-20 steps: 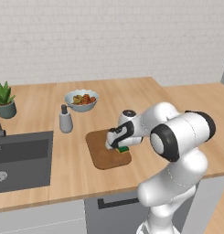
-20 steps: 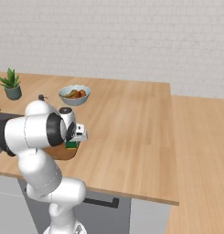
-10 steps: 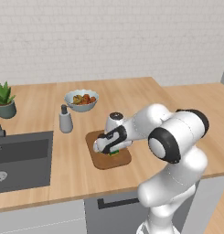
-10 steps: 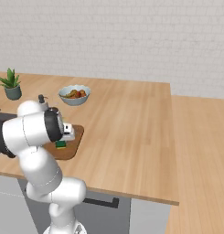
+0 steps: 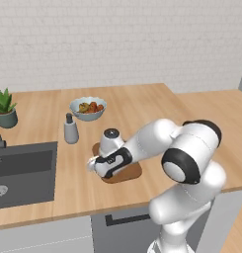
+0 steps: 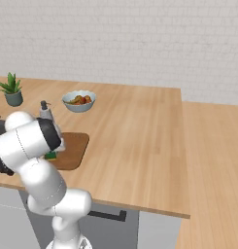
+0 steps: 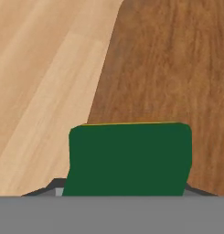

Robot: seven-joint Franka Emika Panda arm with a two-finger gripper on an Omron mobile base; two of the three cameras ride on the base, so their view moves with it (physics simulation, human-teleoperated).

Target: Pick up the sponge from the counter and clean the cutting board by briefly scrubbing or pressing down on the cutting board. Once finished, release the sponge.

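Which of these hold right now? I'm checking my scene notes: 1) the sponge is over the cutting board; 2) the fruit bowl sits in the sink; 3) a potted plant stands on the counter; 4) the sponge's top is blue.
1) True: the sponge is at the gripper, over the cutting board.
2) False: the bowl sits on the counter, apart from the sink.
3) True: the potted plant stands there.
4) False: it is dark green.

Arm bent low, claw point(image 7: 125, 194) gripping sponge point(image 7: 129, 157)

Base cams rear; hand cam close.
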